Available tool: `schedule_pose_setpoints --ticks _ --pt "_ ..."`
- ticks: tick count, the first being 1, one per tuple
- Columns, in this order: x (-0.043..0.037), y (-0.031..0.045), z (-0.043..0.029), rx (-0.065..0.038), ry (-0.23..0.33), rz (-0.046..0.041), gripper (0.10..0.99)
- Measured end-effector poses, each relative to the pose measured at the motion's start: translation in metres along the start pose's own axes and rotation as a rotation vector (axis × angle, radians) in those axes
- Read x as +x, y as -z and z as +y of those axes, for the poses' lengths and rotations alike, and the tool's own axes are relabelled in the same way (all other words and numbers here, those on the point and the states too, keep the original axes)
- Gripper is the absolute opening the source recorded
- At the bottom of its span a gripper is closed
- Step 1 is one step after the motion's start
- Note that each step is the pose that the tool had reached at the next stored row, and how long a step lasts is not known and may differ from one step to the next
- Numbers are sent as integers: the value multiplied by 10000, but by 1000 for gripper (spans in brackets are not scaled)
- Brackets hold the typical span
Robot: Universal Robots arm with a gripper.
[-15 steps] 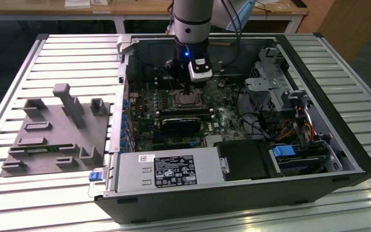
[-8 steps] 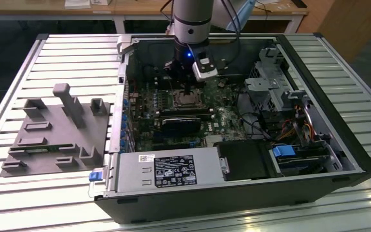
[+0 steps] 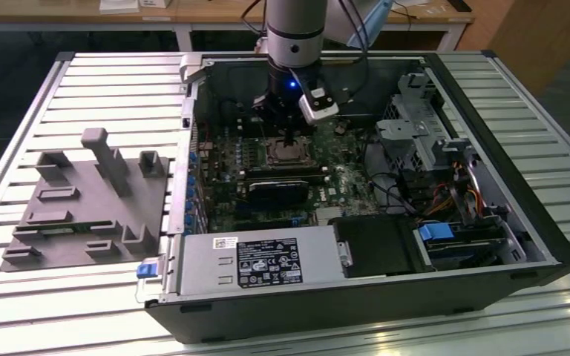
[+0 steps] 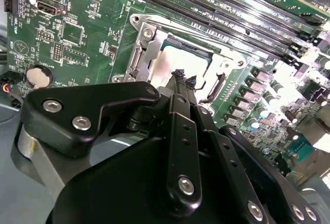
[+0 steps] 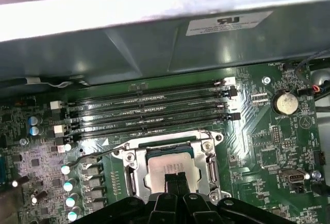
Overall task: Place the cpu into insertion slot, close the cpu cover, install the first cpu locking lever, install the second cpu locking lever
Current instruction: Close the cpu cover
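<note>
The cpu (image 5: 170, 163), a flat silver square, lies in the insertion slot (image 3: 271, 150) on the green motherboard inside the open computer case. The cpu cover (image 5: 135, 166), a silvery frame with a window, lies flat around the chip (image 4: 178, 59). A thin wire locking lever (image 5: 95, 153) runs out from one corner of the socket. My gripper (image 5: 175, 178) hangs straight over the chip's middle, its black fingers (image 4: 178, 110) pressed together and shut on nothing, tips just above or on the metal top. In the exterior view the gripper (image 3: 287, 139) stands over the socket.
Long black memory slots (image 5: 149, 113) run beside the socket. A black block (image 3: 275, 191) sits below it, then the power supply (image 3: 255, 263). A drive cage and cables (image 3: 424, 126) stand at the exterior view's right. A grey fixture (image 3: 77, 200) lies outside the case.
</note>
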State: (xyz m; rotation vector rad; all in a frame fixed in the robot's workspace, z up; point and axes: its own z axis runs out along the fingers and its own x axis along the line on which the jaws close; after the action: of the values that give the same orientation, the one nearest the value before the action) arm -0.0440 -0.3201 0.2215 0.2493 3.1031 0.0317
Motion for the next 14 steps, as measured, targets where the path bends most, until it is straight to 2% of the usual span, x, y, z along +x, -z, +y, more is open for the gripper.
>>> schedule_pose_setpoints --ticks 3,10,14 --pt "-1 30 1 -3 5 -1 102" --pt "-4 159 4 -3 4 -2 102" --pt "-4 176 4 -4 5 -2 102"
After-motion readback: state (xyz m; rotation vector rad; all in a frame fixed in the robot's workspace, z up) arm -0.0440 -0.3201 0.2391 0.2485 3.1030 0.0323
